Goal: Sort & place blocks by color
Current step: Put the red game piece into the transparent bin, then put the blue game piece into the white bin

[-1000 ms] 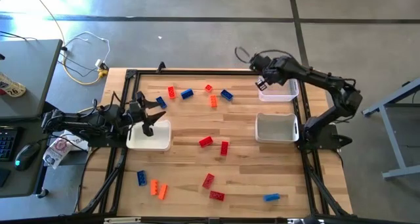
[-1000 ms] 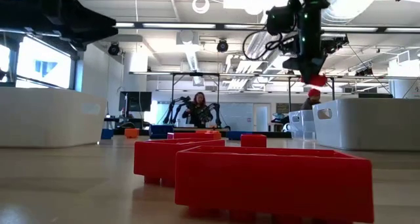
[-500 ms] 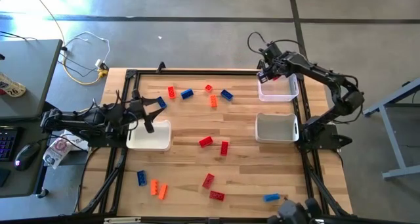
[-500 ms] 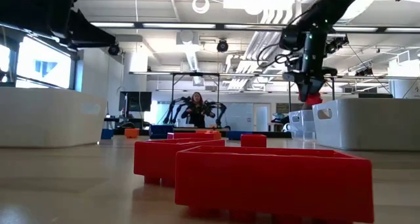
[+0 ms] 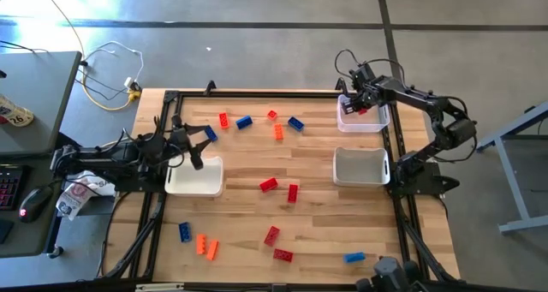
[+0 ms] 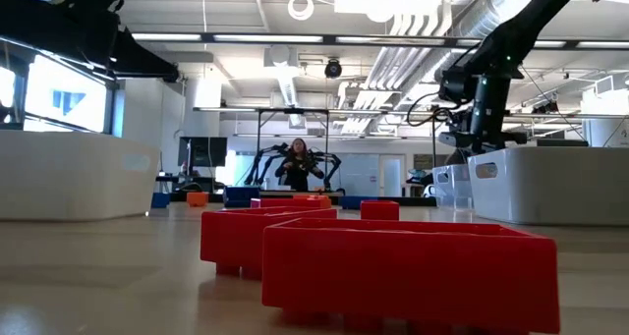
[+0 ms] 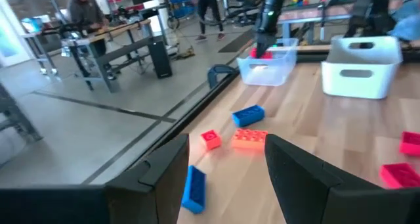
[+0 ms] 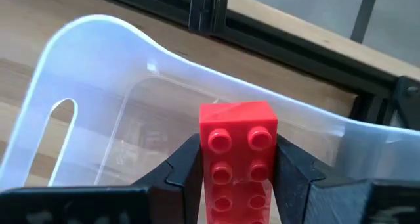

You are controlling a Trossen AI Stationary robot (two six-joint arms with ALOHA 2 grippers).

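From above, the right gripper (image 5: 358, 106) sits over the clear bin (image 5: 364, 119) at the table's far right corner; the arm hides most of what it holds. The left gripper (image 5: 197, 146) hangs fingers spread at the far edge of the white bin (image 5: 195, 177) on the left side. Loose on the table (image 5: 248, 206) lie six red blocks (image 5: 269, 184), five blue blocks (image 5: 244, 122) and three orange blocks (image 5: 278, 132), all between the two grippers or nearer than them. A second white bin (image 5: 360, 166) stands just near of the right gripper.

At table level, two red blocks fill the foreground and hide most others; the right gripper dips behind a bin rim, its tip unseen.

The left wrist shows spread fingers (image 7: 298, 178), with two blue, one orange and three red blocks ahead, some cut off.

The right wrist shows the fingers pinching one red block (image 8: 237, 155) upright above the clear bin's inside.
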